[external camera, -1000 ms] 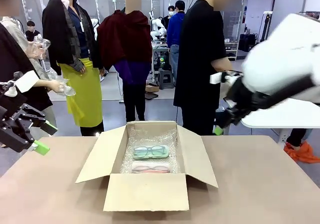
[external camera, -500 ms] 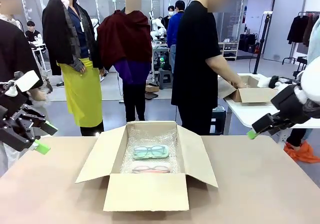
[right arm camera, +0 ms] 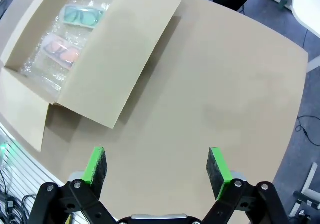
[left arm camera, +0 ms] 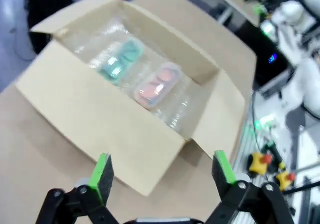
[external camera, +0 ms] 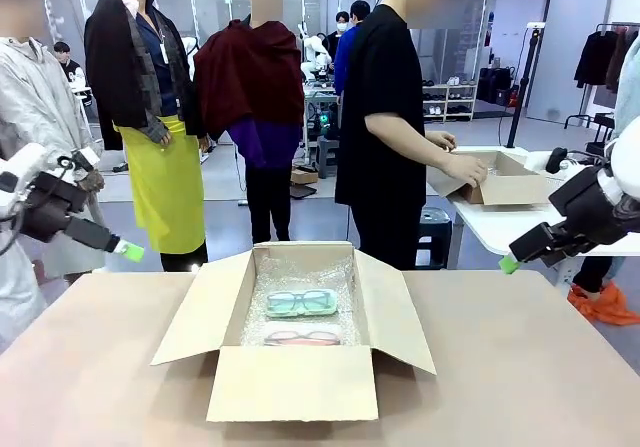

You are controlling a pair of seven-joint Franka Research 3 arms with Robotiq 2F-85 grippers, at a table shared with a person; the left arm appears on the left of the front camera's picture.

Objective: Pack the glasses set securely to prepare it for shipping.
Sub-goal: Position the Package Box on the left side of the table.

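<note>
At the far left we see the left gripper raised in the air off the left edge of the table, pointing toward the middle. In its wrist view the 2 green pads stand wide apart with nothing between them, so it is released and empty.

In the middle of the table sits the cardboard box, its 4 flaps folded outward. A bubble wrap sheet lines the inside. The glasses set lies flat on that lining as 2 clear packs, side by side. The mint-green pack is on the far side of the box and the pink pack is on the near side, just beside it. Neither gripper touches them.

Behind the box a person in a black shirt stands turned to the right, with a hand on a smaller box on a white table.

At the right, the right gripper hangs above the table's right edge. Its pads are also spread wide over bare tabletop, and it grasps nothing.
</note>
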